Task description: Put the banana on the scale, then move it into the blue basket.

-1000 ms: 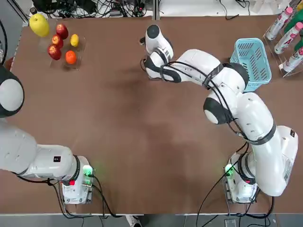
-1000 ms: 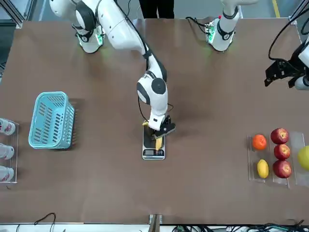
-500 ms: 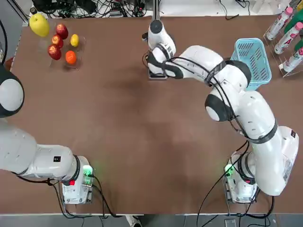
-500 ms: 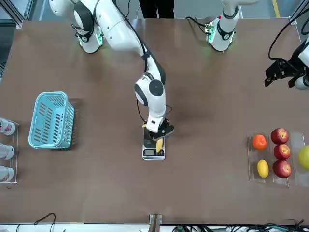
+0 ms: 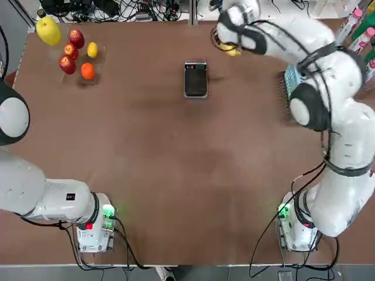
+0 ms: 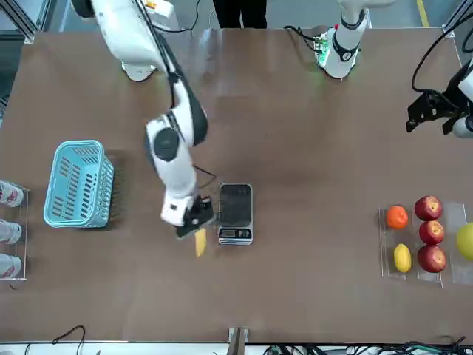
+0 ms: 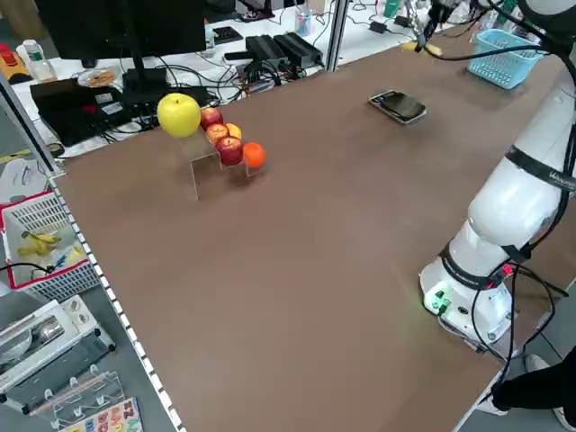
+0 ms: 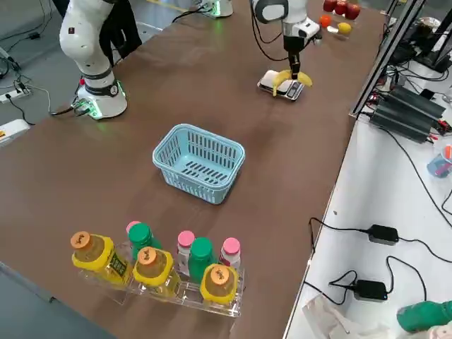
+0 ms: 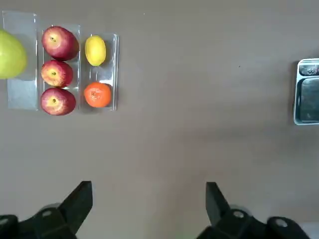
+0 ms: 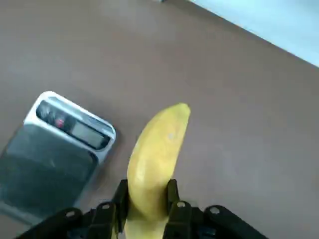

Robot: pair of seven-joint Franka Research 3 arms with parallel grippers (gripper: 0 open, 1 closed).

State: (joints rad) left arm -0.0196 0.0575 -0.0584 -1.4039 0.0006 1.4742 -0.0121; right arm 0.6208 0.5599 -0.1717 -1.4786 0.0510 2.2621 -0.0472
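Gripping the banana (image 10: 155,159) in the clenched jaws of our right gripper (image 10: 149,193), we hold it over the bench (image 6: 310,288), just to the basket side of the scale (image 6: 236,214). The pale, curved banana rises out from between the two black fingers, its tip free. The scale lies flat on the bench with its dark top bare and its small display panel toward the far edge. Farther to our right sits the blue basket (image 6: 79,185), upright on the bench, its slotted inside holding nothing; from overhead our right arm (image 5: 328,93) covers most of it.

Over on the left side of the bench we have our left gripper (image 9: 149,199) parked in the air, its jaws released and wide apart with nothing between them. In the far left corner, a clear tray (image 9: 22,94) carries a lemon (image 9: 95,50) and an orange (image 9: 97,94), next to a row of three red apples (image 9: 58,73), with a big yellow-green fruit (image 9: 12,55) at the side. Past the basket, at our far right, a clear rack (image 8: 189,296) holds bottles (image 8: 102,260) with orange, green and pink caps. A person's dark-trousered legs (image 6: 240,13) show behind the bench on our side.
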